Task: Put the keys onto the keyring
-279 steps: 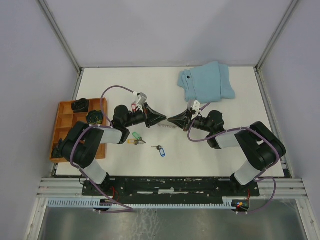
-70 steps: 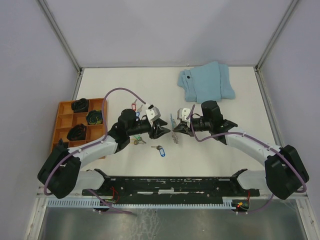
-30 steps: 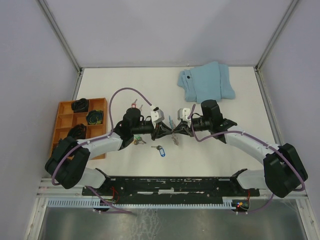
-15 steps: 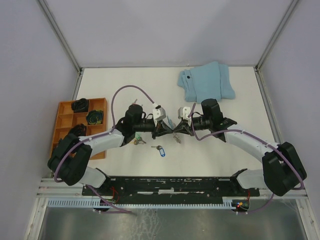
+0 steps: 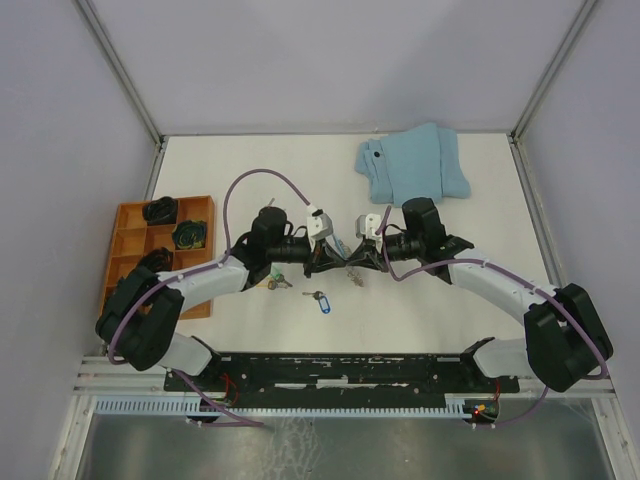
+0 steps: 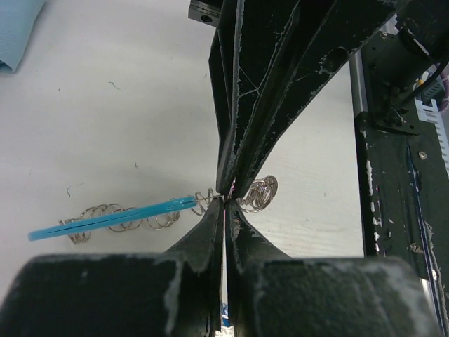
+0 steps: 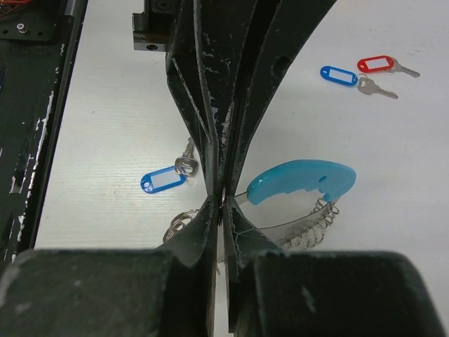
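Observation:
Over the middle of the table my left gripper (image 5: 333, 260) and right gripper (image 5: 352, 258) meet tip to tip. Both are shut on the thin wire end of the keyring (image 5: 350, 273). Its bright blue section (image 7: 302, 181) and grey coils (image 7: 309, 232) hang beside my right gripper (image 7: 223, 202). In the left wrist view the blue section (image 6: 112, 217) points left from my left gripper (image 6: 224, 205). On the table lie a blue-tagged key (image 5: 320, 299), green- and yellow-tagged keys (image 5: 274, 283), and, farther off, a red-tagged key (image 7: 379, 64) and another blue-tagged one (image 7: 339, 75).
An orange compartment tray (image 5: 128, 208) holding black items stands at the left edge. A folded light-blue cloth (image 5: 412, 163) lies at the back right. The black rail (image 5: 340, 365) runs along the near edge.
My left gripper has moved right to the right gripper's tips. The right arm has also moved.

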`<state>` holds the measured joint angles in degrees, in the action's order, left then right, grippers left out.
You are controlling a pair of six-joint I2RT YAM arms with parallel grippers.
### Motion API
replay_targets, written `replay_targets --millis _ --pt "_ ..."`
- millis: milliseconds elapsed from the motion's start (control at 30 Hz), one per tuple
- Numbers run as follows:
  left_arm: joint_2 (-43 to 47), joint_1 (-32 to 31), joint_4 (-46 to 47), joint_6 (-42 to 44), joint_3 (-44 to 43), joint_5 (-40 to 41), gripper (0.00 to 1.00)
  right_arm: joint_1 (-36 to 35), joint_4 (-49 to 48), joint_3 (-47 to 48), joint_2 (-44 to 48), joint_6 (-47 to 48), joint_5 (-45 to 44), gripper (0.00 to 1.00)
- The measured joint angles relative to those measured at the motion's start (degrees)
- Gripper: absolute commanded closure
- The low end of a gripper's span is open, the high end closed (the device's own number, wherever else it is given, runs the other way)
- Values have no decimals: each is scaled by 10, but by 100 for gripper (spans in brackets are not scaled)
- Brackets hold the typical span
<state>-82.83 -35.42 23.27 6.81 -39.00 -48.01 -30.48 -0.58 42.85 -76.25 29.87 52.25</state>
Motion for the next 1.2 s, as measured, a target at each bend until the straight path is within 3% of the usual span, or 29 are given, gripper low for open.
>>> replay_targets --millis 167,367,800,1033,1200 --pt "21 -1 8 0 13 35 97 -2 -3 0 2 0 -2 67" --pt "78 -2 30 -1 52 120 97 -6 -16 0 29 -29 -37 59" --pt "113 -2 69 -33 92 315 97 -19 -67 -38 93 -149 -157 57" --pt "139 -2 60 -44 93 414 97 -108 -67 -62 89 -184 -235 56" --pt "164 -2 53 -50 98 481 97 -163 -67 -64 37 -240 -299 55"
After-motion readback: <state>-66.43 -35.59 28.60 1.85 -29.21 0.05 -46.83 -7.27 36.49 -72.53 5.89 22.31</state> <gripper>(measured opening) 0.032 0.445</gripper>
